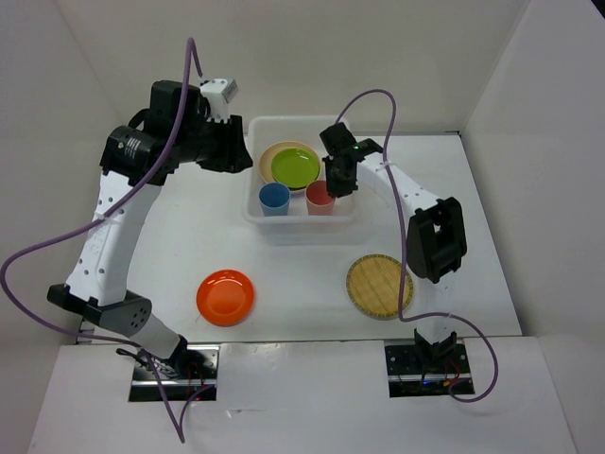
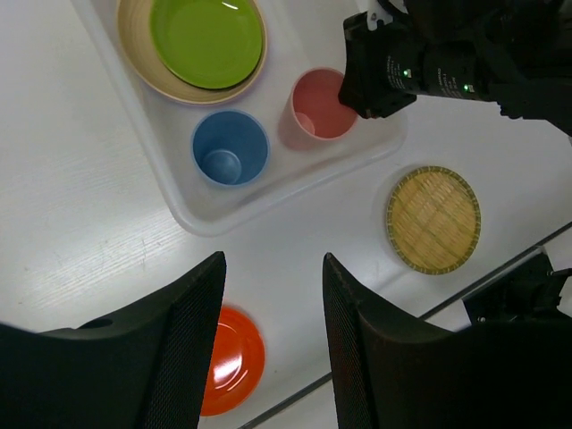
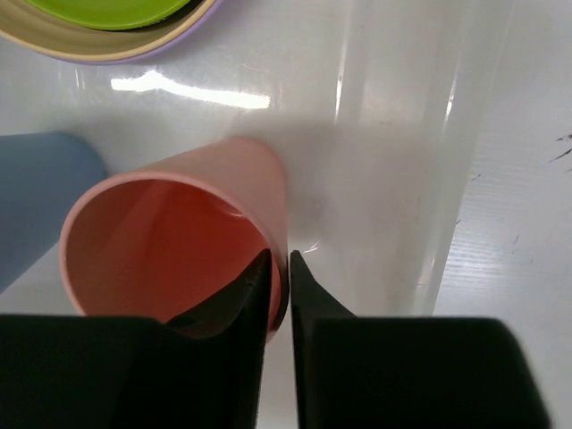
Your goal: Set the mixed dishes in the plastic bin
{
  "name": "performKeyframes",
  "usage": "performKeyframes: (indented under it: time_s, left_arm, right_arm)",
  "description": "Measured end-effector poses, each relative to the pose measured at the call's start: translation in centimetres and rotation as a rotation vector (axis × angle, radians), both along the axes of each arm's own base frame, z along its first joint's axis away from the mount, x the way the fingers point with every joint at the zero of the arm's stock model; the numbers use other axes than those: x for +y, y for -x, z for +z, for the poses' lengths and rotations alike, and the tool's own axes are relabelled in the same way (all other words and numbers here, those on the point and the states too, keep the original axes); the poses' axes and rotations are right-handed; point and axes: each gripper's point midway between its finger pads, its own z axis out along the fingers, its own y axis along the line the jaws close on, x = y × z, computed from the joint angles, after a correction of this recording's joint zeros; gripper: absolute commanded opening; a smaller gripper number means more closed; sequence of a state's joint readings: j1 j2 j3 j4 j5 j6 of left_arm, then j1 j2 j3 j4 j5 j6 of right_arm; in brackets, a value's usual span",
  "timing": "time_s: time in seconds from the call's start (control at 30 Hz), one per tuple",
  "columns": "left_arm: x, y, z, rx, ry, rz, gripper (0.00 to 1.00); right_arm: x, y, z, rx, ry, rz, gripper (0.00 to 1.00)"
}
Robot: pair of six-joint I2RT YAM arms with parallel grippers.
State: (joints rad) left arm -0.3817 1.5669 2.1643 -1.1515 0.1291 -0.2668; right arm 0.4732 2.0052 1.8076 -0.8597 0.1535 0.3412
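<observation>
The pink-red cup (image 3: 170,232) stands upright in the plastic bin (image 1: 260,128), next to the blue cup (image 1: 274,198). My right gripper (image 3: 279,255) straddles the pink-red cup's rim, one finger inside and one outside. The jaws are only slightly parted, with a thin slit showing at the outer finger. A lime green plate (image 1: 295,166) lies on a pale yellow one in the bin, and a purple edge (image 3: 201,27) shows beneath. An orange plate (image 1: 225,296) and a woven tan disc (image 1: 378,286) lie on the table. My left gripper (image 2: 273,259) hangs open and empty, high up left of the bin.
White walls close in the table at the back and on both sides. The arm bases sit at the near edge, past a dark seam (image 2: 500,264) in the table. The right arm's forearm (image 1: 406,194) reaches over the bin's right rim.
</observation>
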Motion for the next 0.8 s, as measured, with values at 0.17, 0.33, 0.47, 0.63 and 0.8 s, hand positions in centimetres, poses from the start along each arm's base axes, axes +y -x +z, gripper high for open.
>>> performKeyframes:
  time_s: [0.17,0.33,0.47,0.63,0.8]
  left_arm:
    - [-0.5,0.4,-1.3,0.027,0.012,-0.029,0.55]
    - [-0.7,0.3,-3.4,0.076,0.000,-0.036,0.55]
    - [-1.0,0.2,-3.6,0.078,0.014,-0.049,0.52]
    - [-3.3,1.1,-5.2,0.109,0.095,-0.135,0.46]
    - [-10.5,5.4,-12.8,0.298,0.148,-0.336,0.48]
  right_arm:
    - [0.0,0.0,-0.1,-0.001,-0.002,-0.006,0.47]
    - [-0.1,0.3,-0.1,0.002,-0.002,-0.010,0.77]
    - [-0.1,0.5,2.9,-0.054,-0.041,-0.013,0.92]
    - [-0.7,1.4,12.1,-0.241,-0.148,-0.048,0.99]
    - [-2.6,4.6,24.1,-0.503,-0.308,-0.089,0.99]
